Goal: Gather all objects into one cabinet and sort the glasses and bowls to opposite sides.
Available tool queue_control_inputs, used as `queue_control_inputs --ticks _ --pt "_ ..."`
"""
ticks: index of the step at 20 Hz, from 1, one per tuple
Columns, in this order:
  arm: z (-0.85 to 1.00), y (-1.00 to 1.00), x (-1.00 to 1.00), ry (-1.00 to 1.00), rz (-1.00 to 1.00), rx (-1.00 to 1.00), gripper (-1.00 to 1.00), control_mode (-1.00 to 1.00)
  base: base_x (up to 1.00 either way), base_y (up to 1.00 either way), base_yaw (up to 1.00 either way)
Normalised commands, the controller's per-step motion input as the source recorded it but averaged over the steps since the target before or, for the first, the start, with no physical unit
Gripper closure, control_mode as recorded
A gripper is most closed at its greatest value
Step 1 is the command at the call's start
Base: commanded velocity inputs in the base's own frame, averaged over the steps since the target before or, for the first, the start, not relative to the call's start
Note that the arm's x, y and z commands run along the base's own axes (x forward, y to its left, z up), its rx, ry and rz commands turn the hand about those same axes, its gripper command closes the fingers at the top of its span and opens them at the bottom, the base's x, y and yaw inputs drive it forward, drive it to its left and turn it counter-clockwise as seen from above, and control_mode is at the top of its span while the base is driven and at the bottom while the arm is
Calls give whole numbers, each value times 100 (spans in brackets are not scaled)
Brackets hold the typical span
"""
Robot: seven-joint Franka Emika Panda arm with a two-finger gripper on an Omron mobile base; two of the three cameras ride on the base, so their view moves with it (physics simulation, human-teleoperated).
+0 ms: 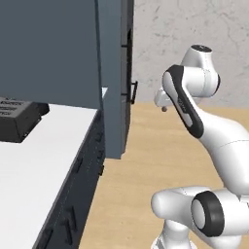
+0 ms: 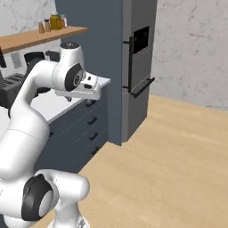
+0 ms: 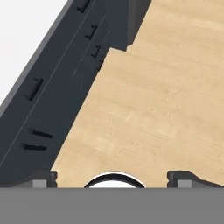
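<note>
Cabinet (image 1: 48,48) door flat, upright; tool (image 3: 113,177) open above floor (image 3: 166,96).

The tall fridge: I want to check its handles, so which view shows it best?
The right base view: the fridge shows its front, dark dispenser panel and black bar handles. The left base view gives only its side edge; the hand view catches just its base.
</note>
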Motion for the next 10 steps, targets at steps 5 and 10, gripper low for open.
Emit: queue_control_inputs --ticks 5,10 --pt "0 0 0 0 0 0 -100 100 -51 -2 44" --pt "0 0 0 0 0 0 -100 100 -76 -6 34"
